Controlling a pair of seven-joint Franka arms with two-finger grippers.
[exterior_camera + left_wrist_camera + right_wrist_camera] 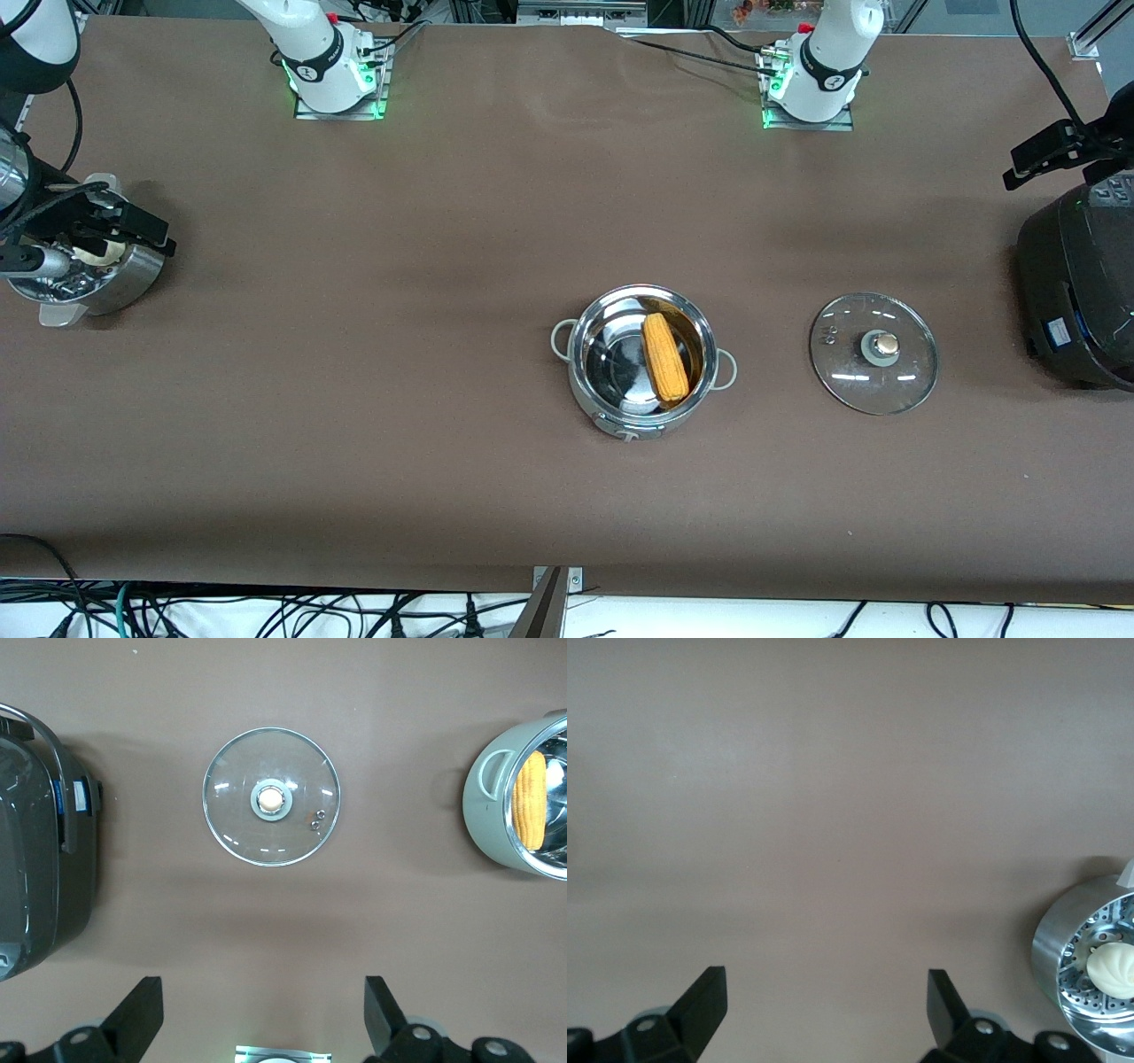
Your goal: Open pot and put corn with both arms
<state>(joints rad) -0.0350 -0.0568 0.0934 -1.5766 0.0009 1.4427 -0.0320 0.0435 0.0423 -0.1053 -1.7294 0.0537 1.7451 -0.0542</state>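
Pot (642,359) mid-table, mouth open, corn (665,356) lying inside toward left arm's end, bare steel beside it. Lid (873,353) flat on table (372,390) beside pot, clear gap betw them. Black cooker (1081,292) blocks left arm's end, near lid. Steamer pot (97,266) w/ bun (1110,969) blocks right arm's end, well apart from pot. Wide bare table betw steamer and pot. Left pincer (261,1014) fingers spread, up over bare table near lid. Right pincer (824,1014) spread too, bare table below.

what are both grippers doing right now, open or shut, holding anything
left gripper: open, empty, up over the bare table beside the lid.
right gripper: open, empty, over bare table.
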